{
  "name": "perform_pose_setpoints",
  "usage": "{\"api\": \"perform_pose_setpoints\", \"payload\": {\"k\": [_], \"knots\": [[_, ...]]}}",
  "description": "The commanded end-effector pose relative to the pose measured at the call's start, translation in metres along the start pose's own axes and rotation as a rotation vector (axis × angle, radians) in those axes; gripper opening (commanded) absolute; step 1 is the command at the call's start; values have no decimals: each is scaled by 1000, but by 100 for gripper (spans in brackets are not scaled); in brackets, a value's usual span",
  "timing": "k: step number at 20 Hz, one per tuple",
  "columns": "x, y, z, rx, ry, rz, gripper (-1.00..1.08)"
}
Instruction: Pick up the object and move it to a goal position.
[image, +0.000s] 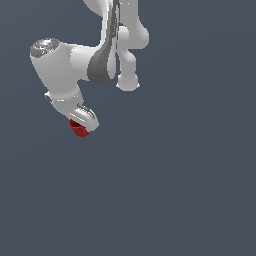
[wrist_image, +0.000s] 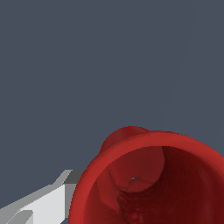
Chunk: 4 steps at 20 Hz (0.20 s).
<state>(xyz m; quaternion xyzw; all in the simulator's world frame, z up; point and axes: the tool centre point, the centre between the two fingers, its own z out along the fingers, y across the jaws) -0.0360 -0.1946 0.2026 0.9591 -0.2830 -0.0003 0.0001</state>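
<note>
One small red ribbed hollow cup (image: 78, 128) pinched in your white gripper (image: 83, 124) | plain grey-blue surface (image: 175, 190) all round.

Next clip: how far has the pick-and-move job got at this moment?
Done: the red cup sits at the claw, apparently gripped. In hand: the wrist view fills with the cup's hollow top beside one white finger. Left: reaching the goal; no goal marker shows.
</note>
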Motion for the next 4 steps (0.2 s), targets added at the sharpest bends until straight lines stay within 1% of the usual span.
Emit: {"api": "perform_pose_setpoints", "payload": {"k": [1, 4], "knots": [[4, 3, -5, 0, 1, -1, -100], [6, 4, -6, 0, 1, -1, -100]]}}
